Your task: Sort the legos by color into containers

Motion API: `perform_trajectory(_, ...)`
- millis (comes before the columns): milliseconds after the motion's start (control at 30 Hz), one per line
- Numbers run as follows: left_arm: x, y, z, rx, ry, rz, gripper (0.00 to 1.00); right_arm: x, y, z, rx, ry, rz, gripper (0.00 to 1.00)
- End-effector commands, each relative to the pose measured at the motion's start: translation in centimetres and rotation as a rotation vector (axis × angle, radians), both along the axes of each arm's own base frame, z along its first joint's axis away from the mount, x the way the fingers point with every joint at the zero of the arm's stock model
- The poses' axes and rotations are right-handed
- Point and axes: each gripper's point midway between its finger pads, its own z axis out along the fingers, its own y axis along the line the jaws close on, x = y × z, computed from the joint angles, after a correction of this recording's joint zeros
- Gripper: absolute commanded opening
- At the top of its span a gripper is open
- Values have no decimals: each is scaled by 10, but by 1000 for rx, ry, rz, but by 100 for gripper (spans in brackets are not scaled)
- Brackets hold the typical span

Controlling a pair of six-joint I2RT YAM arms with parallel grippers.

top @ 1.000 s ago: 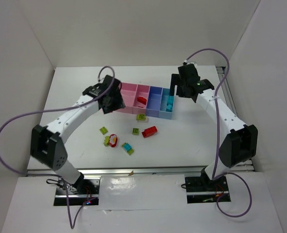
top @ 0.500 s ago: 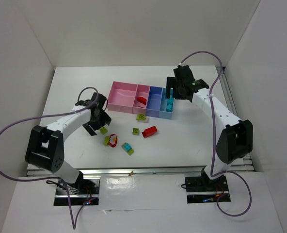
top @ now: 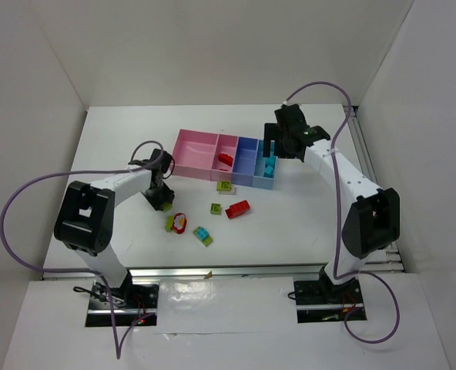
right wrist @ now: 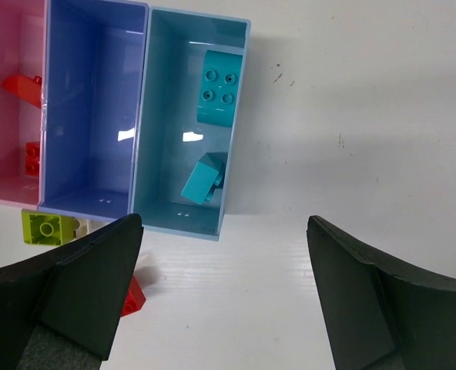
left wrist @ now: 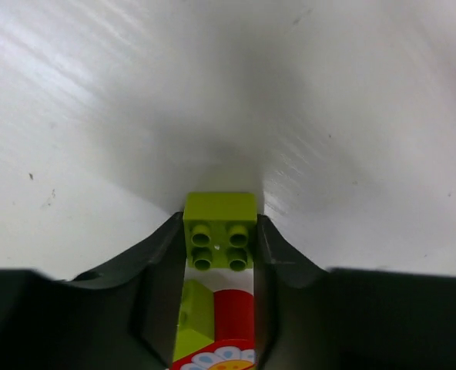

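My left gripper point(left wrist: 220, 222) is shut on a lime green lego point(left wrist: 219, 231) low over the table, left of the containers point(top: 195, 152); from above, that gripper point(top: 162, 200) covers most of the lego. Just in front of it lies a lime and red piece with a flower print point(left wrist: 222, 327). My right gripper point(right wrist: 224, 223) hangs open and empty beside the light blue bin point(right wrist: 237, 116), which holds two teal legos point(right wrist: 219, 77). The blue bin point(right wrist: 89, 116) has nothing in it. A pink bin point(top: 226, 146) holds red legos point(top: 226, 159).
Loose on the table in front of the bins lie a lime brick point(top: 226, 186), another lime brick point(top: 215, 208), a red brick point(top: 238, 209), the flower piece point(top: 176, 223) and a teal and lime pair point(top: 202, 236). White walls enclose the table.
My left arm swung down from the pink bin to the table, opened wide, then shut on the lime lego. The right gripper shifted a little left over the light blue bin.
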Motion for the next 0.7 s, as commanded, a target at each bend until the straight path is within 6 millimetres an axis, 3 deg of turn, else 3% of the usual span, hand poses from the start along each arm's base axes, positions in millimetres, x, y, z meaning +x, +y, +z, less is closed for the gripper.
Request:
perform_trajectory(0,16,0,11,20,-41,-38,38,10,2,11,-6,-47,-3,94)
perform_trajectory(33,18,1,14,30,-42,-36,25,10,2,11,-6,-47,-3,94)
perform_trajectory(67,22,4,26,69,-57,-61,21,11,1,11,-12,-49,-9,94)
perform_trajectory(167,34,-8,67,118,-162,-159,18,14,-3,13,-26,-66,-27,94)
perform_trajectory(233,50,-20,94,107,-220,-246,3,14,-3,13,-26,-66,-27,94)
perform_trajectory(267,56,-26,99,93,-226,-266,0,16,-2,14,-23,-74,-27,94)
perform_trajectory(300,72,-36,117,69,-273,-302,0,16,-2,14,-23,-74,-27,94)
perform_trajectory(467,112,-56,128,41,-295,-339,0,15,3,15,-4,-102,-25,94)
perform_trajectory(500,130,-66,143,25,-348,-387,2,16,1,15,-11,-104,-32,94)
perform_trajectory(533,139,-69,128,35,-319,-403,3,16,-2,18,-24,-108,-45,94)
perform_trajectory(567,148,-72,125,43,-319,-418,3,14,0,23,-25,-122,-42,94)
perform_trajectory(633,166,-77,132,58,-334,-451,5,12,0,27,-25,-137,-19,94)
perform_trajectory(667,172,-79,114,66,-295,-462,5,6,4,31,-16,-153,7,94)
